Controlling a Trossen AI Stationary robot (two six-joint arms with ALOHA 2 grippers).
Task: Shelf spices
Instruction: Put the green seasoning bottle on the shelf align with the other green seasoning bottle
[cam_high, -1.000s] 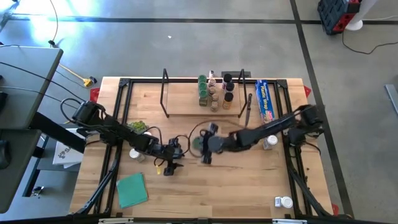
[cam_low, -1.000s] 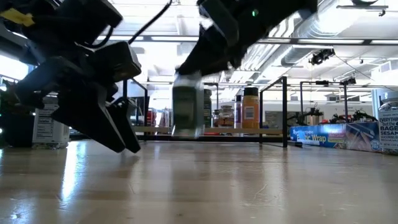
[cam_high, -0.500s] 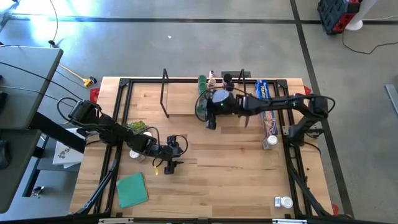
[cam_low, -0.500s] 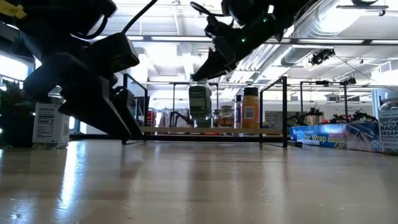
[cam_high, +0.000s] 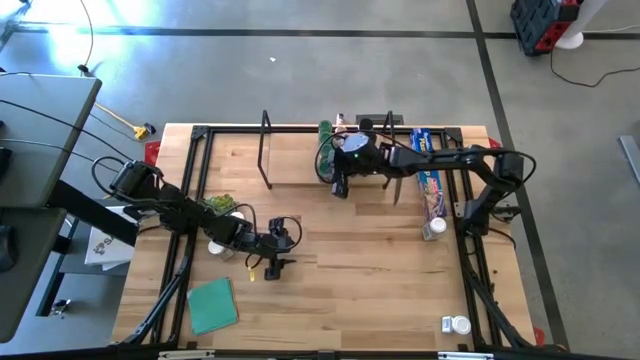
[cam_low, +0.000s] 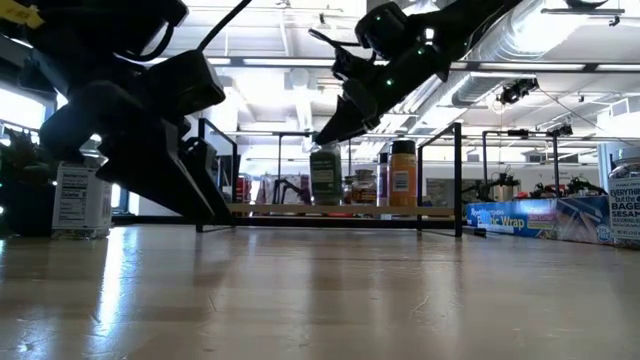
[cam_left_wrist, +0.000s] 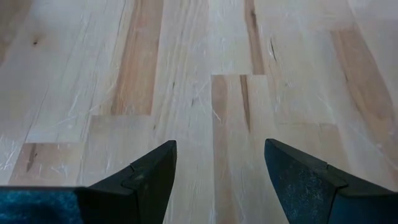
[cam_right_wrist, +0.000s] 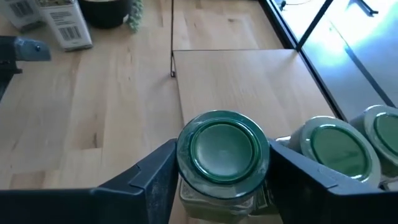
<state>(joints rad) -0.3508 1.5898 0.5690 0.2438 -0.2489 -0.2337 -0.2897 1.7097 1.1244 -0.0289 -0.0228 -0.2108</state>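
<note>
Wood surface (cam_high: 380, 260) fills the middle of the high view and carries everything listed below.

1. Shelf (cam_high: 295, 165): it stands at the upper centre of the surface. It has a light board with thin black uprights at each end. The left half of the board is bare.
2. Blue wrap box (cam_high: 427, 160): it lies just right of the shelf, with its long side running towards the lower edge of the frame.
3. Teal square (cam_high: 212, 305): it lies flat at the lower left of the surface.
4. Group of spice jars (cam_high: 355, 145): they stand upright and close together on the right half of the shelf board.
5. Loose jars: one white-lidded jar (cam_high: 433, 228) sits at the right edge of the surface below the wrap box. Another (cam_high: 455, 324) sits near the lower right corner.

Right fingers (cam_right_wrist: 149, 180): my right arm reaches in from the right side to the middle of the shelf. These fingers are opening to let go of the green-lidded jar (cam_right_wrist: 224, 149), one on each side of its body. In the low view this jar (cam_low: 325, 180) stands upright on the shelf board. A second green-lidded jar (cam_right_wrist: 336, 146) stands just beside it.

Left fingers (cam_left_wrist: 146, 177): my left arm reaches in from the left edge of the high view, and these fingers sit left of centre. They are spread apart over bare wood with nothing between them, well apart from the shelf.
</note>
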